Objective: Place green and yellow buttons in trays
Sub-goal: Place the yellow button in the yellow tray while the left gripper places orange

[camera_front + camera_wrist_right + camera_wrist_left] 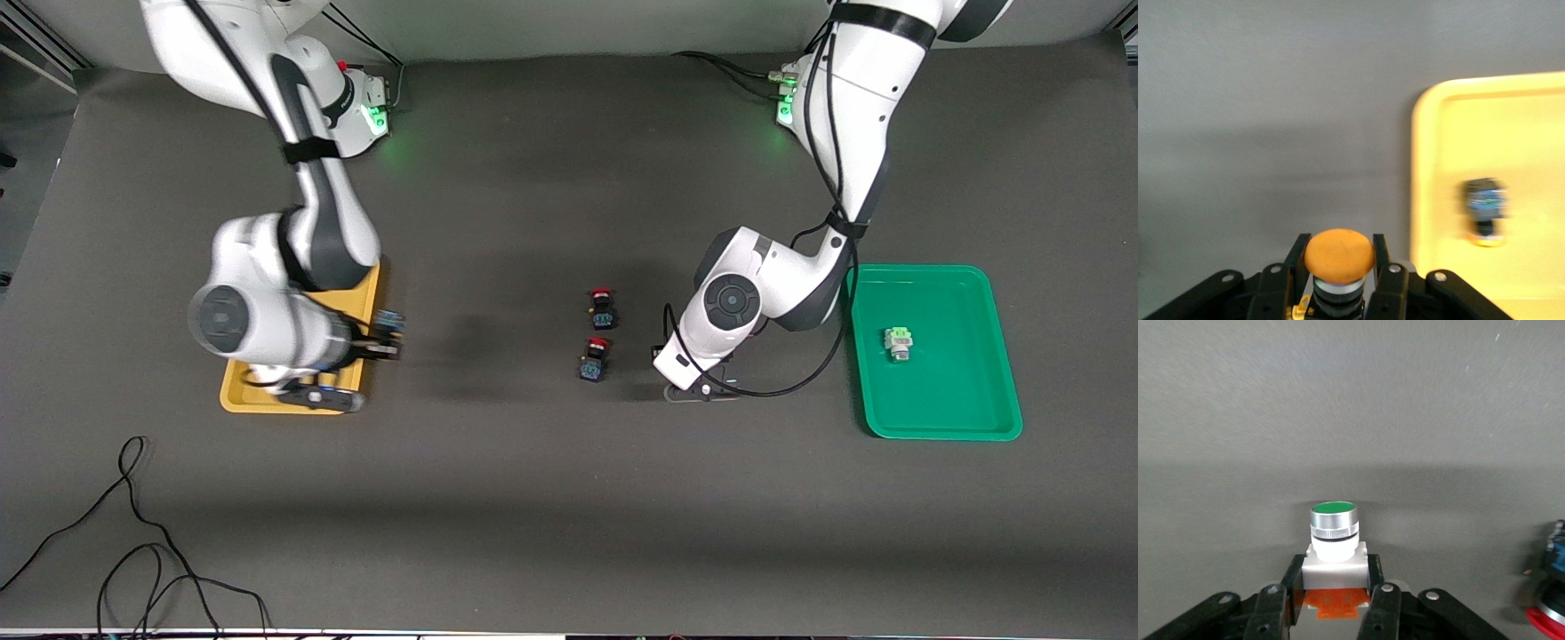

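Green-capped and white-bodied, the button (1333, 543) sat pinched between the fingers (1377, 597) of your left gripper (700, 389), low over the bare table mat (533, 498) between the two red-capped buttons (598, 334) and the green tray (933, 418). The clamp was on the white body, under the metal collar, and the cap stood upright; that was a sound hold, so you would have done well to lift straight up before swinging toward the tray, keeping clear of the red pair just beside you. The green tray already held one white-bodied button (899, 343) near its middle, so a bare patch of tray floor away from it looked like the safer drop.

Your right gripper (1338, 283) was likewise closed on a yellow-orange button (1338, 255), gripped at its dark body with the cap up, just off the rim of the yellow tray (1421, 173). One dark-bodied button (1485, 212) already lay in that tray, blurred in the wrist view. You needed to clear the raised rim first, then set down beside that button, not on it, and release only once low, since these small parts would likely tip or roll.
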Robot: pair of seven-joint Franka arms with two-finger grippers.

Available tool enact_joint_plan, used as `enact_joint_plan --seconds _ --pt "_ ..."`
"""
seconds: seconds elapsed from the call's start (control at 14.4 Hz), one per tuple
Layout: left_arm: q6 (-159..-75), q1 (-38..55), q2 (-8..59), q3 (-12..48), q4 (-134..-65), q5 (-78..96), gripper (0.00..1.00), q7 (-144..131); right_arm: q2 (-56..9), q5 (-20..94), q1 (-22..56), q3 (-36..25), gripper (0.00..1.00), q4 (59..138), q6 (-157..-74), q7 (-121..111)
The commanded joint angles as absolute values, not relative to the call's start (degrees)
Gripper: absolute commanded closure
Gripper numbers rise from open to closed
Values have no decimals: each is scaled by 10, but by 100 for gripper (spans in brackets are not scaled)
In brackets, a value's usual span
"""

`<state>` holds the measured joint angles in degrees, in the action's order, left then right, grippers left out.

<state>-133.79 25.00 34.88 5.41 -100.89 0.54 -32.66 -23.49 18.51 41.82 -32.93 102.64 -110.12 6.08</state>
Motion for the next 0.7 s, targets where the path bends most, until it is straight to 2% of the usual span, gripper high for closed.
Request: enact_joint_plan --seconds 0.0,0.14,0.35,0.63 --pt "-1177 235 260 49 -975 6 81 -333 -205 152 427 -375 100 1052 -1073 -47" --pt "-1100 189 222 54 -960 24 82 -284 -206 142 426 -410 100 1075 -1085 -120" --pt "-1019 85 157 48 -997 31 82 -138 -202 149 424 -457 100 1147 -1170 -234" --pt "-1013 -73 132 47 -1037 -46 82 69 -209 153 416 -461 100 1243 -1322 -295"
